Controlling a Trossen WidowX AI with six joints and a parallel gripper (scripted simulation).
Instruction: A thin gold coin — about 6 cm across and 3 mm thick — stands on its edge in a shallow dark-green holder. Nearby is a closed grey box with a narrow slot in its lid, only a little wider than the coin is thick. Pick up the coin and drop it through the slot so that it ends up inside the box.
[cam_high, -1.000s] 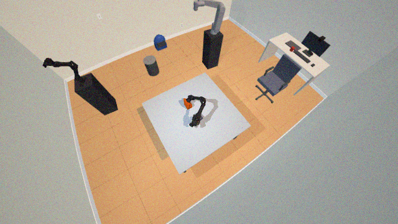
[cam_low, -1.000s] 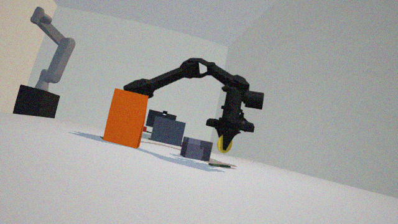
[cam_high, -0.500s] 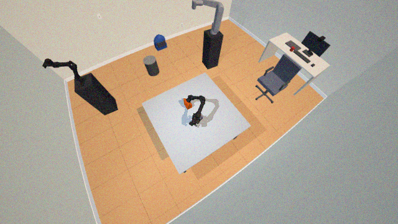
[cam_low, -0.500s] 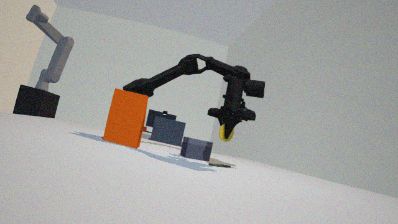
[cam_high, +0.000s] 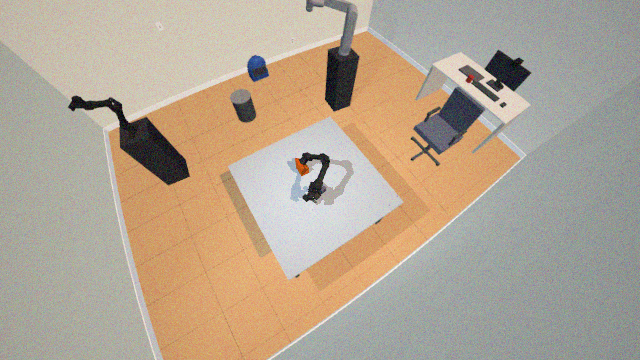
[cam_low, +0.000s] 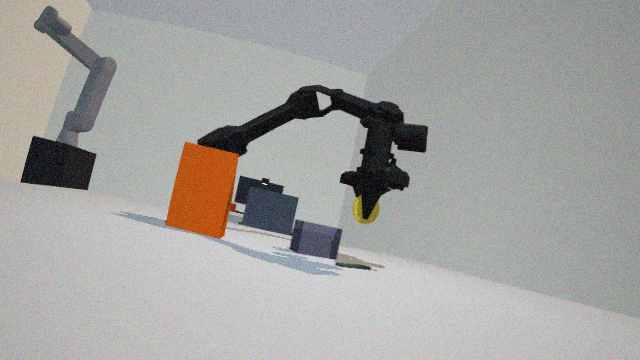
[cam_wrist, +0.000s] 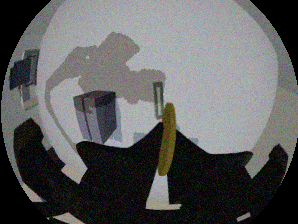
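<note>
Exterior view: above the counter (cam_low: 150, 300), the grey box (cam_low: 316, 239) is seen closed, with the dark-green holder (cam_low: 353, 265) beside it vacated. The claw (cam_low: 369, 209) is pinched on the gold coin (cam_low: 359, 209), held aloft. Pickup is judged done; alignment and release over the slot remain.

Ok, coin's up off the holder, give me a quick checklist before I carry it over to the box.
1. Coin clamped in the gripper: ok.
2. Coin lifted out of the green holder: ok.
3. Coin hanging edge-down between the fingers, seen edge-on in the wrist view: ok.
4. Coin above the level of the grey box lid: ok.
5. Coin over the slot: not ok, it hangs to one side of the box.
6. Coin edge lined up with the slot: cannot tell.
</note>
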